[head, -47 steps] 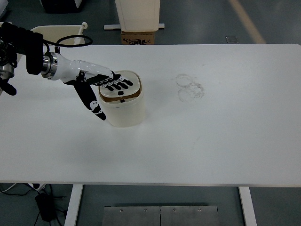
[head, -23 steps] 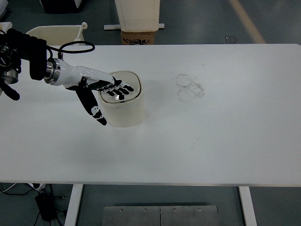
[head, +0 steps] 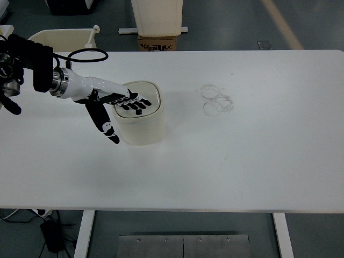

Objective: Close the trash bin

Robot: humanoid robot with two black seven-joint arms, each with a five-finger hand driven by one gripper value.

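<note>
A small cream trash bin stands on the white table, left of centre. Its lid lies flat on top with a glossy surface. My left hand reaches in from the left edge and rests flat on the lid, fingers spread straight across it. The thumb hangs down beside the bin's left wall. The hand holds nothing. My right arm does not show.
Faint ring-shaped marks stain the table right of the bin. Beyond the far edge stand a cream tub, a tall white bin and a cardboard box on the floor.
The left hand has barely moved on the lid. The lid now looks flatter and glossier than a second ago. The bin stays in place.
</note>
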